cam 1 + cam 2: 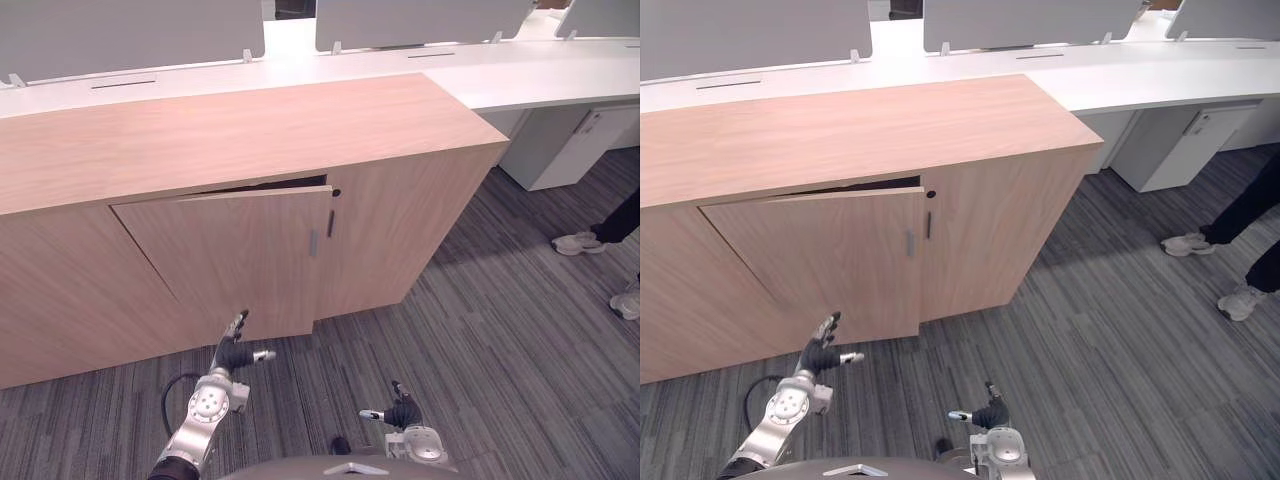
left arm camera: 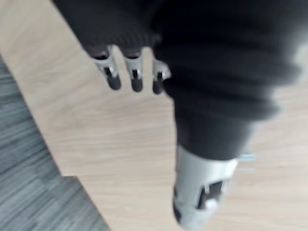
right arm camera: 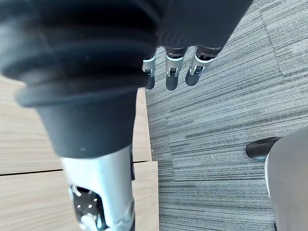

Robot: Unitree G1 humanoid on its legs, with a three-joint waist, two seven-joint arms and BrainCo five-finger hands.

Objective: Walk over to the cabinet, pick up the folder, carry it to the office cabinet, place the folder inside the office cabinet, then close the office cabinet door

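Since the door just ahead of our open, empty left hand is not quite shut, we think it is stiff and swings easily: push flat near the handle. Our right hand hangs open, empty too.

Grey striped carpet covers the floor. A long white desk runs across the back, with grey panels upright along it and a white pedestal under its right end. A person's pale shoes stand on the carpet at the right.

cabinet ahead, desk behind it, person's shoes right
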